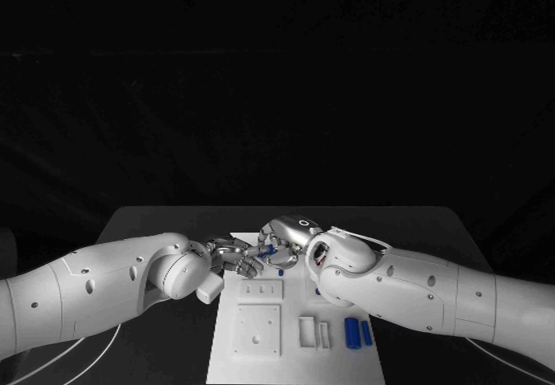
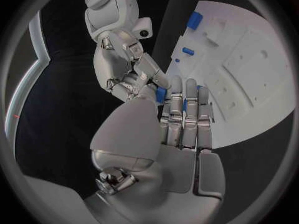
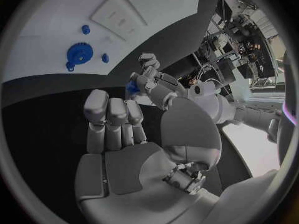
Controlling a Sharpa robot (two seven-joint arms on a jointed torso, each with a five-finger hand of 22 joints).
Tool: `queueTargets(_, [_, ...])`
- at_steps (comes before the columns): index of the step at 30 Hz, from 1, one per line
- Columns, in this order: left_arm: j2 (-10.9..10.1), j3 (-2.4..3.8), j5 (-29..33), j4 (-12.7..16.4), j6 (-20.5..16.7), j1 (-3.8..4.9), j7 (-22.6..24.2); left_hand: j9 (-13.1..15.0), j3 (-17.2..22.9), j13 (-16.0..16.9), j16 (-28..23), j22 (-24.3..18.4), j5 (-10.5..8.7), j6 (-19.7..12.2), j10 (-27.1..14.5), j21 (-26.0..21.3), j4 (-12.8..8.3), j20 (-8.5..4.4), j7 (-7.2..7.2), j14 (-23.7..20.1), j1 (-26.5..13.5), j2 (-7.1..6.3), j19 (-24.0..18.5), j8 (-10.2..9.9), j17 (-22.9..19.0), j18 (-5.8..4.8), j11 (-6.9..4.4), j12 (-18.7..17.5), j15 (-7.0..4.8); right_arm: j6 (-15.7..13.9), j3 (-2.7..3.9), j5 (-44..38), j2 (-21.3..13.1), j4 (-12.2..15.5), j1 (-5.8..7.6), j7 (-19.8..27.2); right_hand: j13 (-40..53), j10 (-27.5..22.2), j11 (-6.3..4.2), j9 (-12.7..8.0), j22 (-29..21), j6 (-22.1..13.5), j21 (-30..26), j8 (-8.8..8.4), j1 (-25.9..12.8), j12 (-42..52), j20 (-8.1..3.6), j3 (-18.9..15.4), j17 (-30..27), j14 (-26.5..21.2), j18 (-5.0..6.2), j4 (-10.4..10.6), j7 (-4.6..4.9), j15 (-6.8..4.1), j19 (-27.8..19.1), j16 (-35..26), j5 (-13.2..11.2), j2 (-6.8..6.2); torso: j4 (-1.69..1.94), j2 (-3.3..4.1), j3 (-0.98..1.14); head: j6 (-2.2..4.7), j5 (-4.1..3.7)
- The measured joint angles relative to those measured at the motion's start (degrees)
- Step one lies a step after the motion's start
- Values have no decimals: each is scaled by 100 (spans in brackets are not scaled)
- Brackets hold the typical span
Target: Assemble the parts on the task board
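Hands meet over task board (image 1: 335, 365); left hand (image 1: 235, 258) pinches blue part (image 1: 269, 251), right hand (image 1: 289, 234) seemingly also.

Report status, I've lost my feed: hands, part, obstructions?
Left hand and right hand meet over the board's far end. Small blue part between them; which hand holds it, unclear. Nothing in the way.

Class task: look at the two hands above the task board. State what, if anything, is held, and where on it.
A small blue part sits pinched between fingertips where the left hand and right hand meet; which hand holds it cannot be told.
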Motion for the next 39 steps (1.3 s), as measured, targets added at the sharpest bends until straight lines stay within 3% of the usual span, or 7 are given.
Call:
queueTargets(16, [-8,4,-29,-8,8,1,-34,114,165,14,22,0,0,4,0,0,-23,1,-5,0,-104,-56,0,-44,-11,-4,0,0,0,2,-3,2,-19,3,-5,16,3,0,0,0,0,0,0,-1,6,0,9,-8,-1,1,16,-7,0,4,9,0,-1,6,2,-1,-2,-17,0])
queueTargets(39, [-33,9,-46,-18,16,6,-35,150,267,40,49,3,0,25,-1,0,-63,2,-23,-1,291,52,0,-37,-29,-33,1,-23,0,59,-14,7,-54,-26,-18,-10,9,0,0,0,0,1,0,-11,-18,23,10,1,3,2,17,0,-1,-20,10,0,-1,30,2,-1,1,-34,3])
